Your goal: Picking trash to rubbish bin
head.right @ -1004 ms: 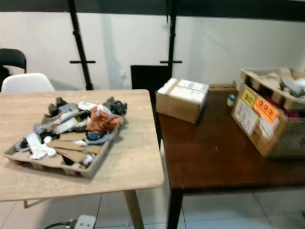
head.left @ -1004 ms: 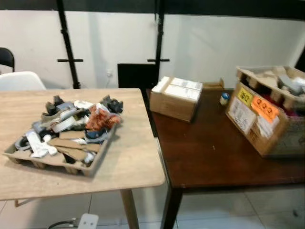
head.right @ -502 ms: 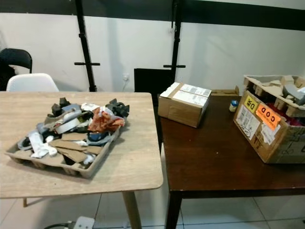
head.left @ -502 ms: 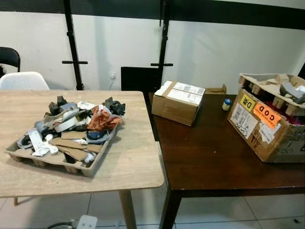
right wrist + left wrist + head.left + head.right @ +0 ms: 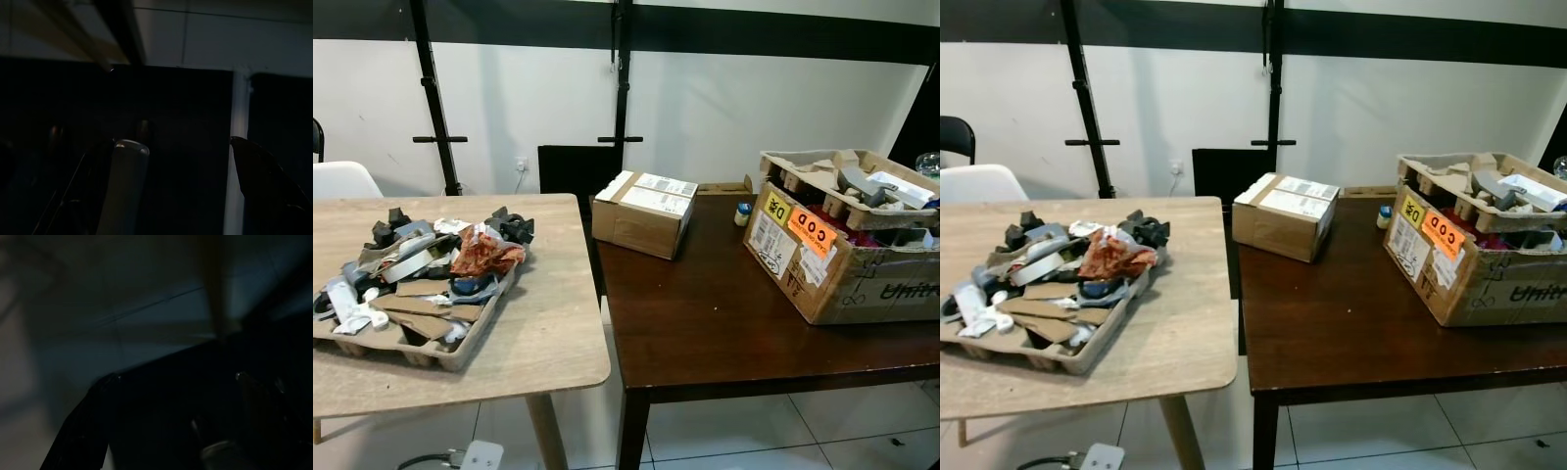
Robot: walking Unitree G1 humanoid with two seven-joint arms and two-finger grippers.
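Observation:
A cardboard tray [image 5: 431, 354] heaped with trash sits on the light wooden table [image 5: 548, 343] at the left: crumpled orange wrapper [image 5: 481, 252], white scraps, dark pieces and cardboard bits. Both arms hang low beside the tables. In the dark left wrist view my left gripper [image 5: 173, 377] is open, its fingers apart over dim floor tiles. In the right wrist view my right gripper [image 5: 142, 137] is also open, with nothing held.
A dark wooden table [image 5: 724, 313] adjoins on the right. It carries a small sealed carton [image 5: 641, 211], a little bottle [image 5: 742, 212] and a big open box [image 5: 842, 255] stuffed with packing. A white chair [image 5: 974, 183] and black stands [image 5: 431, 98] line the wall.
The whole picture has shifted left and sharpened, so the camera has turned right. The tray, boxes and tables have kept their places.

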